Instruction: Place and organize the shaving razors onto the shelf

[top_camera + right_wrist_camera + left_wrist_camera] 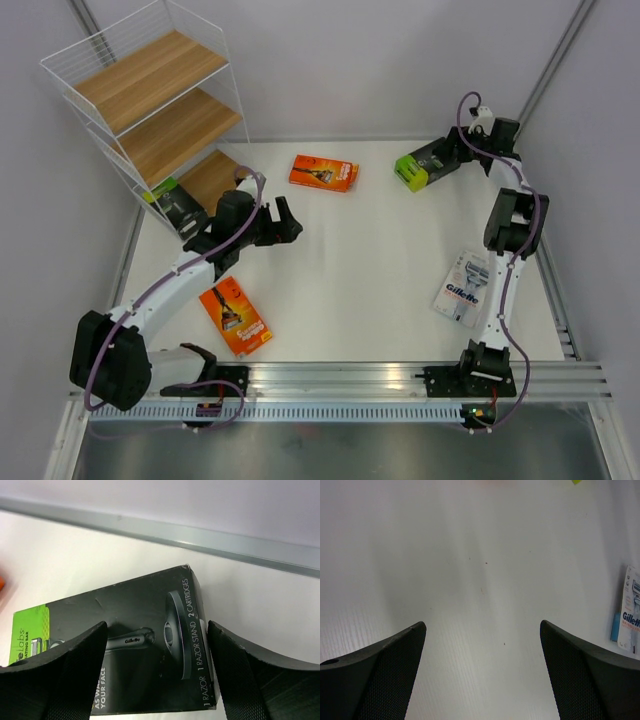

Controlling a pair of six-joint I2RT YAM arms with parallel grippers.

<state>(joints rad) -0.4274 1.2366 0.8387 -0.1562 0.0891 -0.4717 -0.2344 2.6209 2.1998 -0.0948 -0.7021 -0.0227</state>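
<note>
The shelf (pixel 150 78) stands at the far left. One black and lime-green razor pack (pixel 174 204) lies at the front of its lowest board. My left gripper (pixel 287 222) is open and empty over bare table (pixel 482 624). One orange pack (pixel 323 172) lies at the far middle, and another (pixel 236 318) lies near the left arm. My right gripper (pixel 447 152) is open at the far right. Its fingers straddle the right end of the second black and lime-green pack (pixel 420 165) in the right wrist view (pixel 145 655). The white-and-blue Gillette pack (pixel 463 288) lies near the right arm and shows in the left wrist view (pixel 630 611).
A grey rail (pixel 200 535) runs along the table's far edge just behind the right gripper. A metal rail (pixel 350 380) with both arm bases crosses the near edge. Walls close in on the left and right sides.
</note>
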